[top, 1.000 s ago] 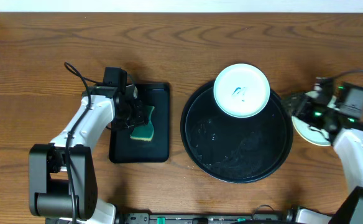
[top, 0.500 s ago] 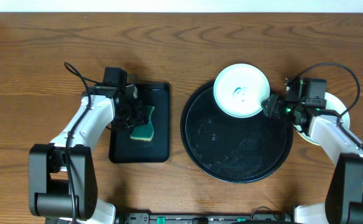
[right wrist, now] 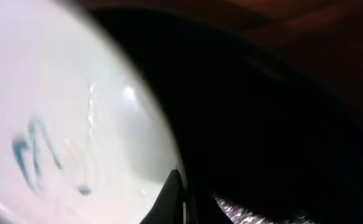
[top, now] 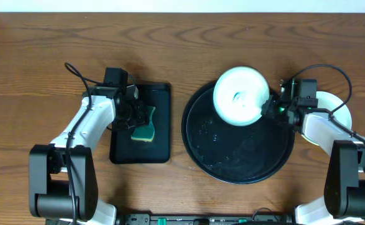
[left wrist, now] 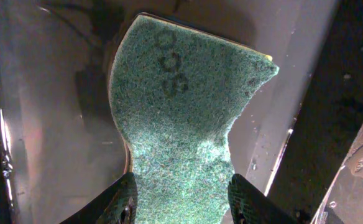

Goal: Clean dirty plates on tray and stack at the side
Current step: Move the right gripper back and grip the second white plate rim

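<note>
Plate (top: 240, 97) overlaps the far rim of the tray (top: 232, 164). The right gripper (top: 271, 107) is at its edge, grip unclear. The left gripper (left wrist: 181, 202) is open over a green sponge (left wrist: 181, 112).

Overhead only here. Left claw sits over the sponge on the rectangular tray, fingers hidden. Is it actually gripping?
Observer: No. In the left wrist view, the left claw has its fingers open over the green sponge at its narrowed end, one on each side.
Operator: Which face is toward that camera?
Observer: The green scouring face, with faint printed digits on it.
Operator: And the right claw at the plate, is there contact?
Observer: The right wrist view shows both dark fingertips at the plate's rim. They are closed together, but the grip is unclear.
</note>
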Controlling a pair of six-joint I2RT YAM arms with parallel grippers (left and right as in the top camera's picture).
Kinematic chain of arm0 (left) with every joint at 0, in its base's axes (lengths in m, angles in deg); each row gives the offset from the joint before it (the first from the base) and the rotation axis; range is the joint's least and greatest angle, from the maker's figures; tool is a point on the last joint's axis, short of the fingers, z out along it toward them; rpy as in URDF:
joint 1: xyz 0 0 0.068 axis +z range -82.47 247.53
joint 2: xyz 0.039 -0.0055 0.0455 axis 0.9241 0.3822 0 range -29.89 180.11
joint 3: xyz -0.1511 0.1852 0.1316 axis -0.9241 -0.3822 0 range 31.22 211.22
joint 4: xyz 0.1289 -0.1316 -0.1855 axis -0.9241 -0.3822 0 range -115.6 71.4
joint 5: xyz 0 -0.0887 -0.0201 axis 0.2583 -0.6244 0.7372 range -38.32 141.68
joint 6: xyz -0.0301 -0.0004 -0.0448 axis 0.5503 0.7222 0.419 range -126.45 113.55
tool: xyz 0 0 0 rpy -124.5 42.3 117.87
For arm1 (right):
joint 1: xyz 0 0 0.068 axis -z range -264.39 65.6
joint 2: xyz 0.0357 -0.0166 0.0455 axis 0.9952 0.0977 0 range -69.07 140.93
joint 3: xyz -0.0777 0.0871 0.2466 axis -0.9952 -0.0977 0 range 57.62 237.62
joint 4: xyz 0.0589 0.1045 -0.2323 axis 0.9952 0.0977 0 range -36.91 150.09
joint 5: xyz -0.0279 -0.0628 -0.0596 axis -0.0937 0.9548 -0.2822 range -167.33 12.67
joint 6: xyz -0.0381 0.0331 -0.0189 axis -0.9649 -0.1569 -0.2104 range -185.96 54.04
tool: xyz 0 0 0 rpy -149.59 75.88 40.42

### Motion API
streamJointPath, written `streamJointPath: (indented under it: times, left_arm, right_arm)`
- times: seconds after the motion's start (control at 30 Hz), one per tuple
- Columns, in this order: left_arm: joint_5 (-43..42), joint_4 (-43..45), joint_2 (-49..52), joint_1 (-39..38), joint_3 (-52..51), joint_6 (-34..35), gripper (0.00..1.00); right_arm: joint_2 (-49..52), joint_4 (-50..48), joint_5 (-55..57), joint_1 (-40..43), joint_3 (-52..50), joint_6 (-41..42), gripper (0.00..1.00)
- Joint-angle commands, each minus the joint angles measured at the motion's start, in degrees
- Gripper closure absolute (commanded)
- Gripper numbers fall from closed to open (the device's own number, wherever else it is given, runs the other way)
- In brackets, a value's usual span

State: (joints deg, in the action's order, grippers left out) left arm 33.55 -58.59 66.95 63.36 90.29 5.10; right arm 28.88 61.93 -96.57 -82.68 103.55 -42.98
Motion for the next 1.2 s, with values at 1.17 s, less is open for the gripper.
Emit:
streamJointPath:
  times: [1.17]
  left_arm:
    - [11.54, 5.81, 1.09, -8.41, -4.66, -0.76, 0.60]
  right_arm:
    - [-8.70, 22.23, -0.26, -5.57, -1.70, -4.83, 0.99]
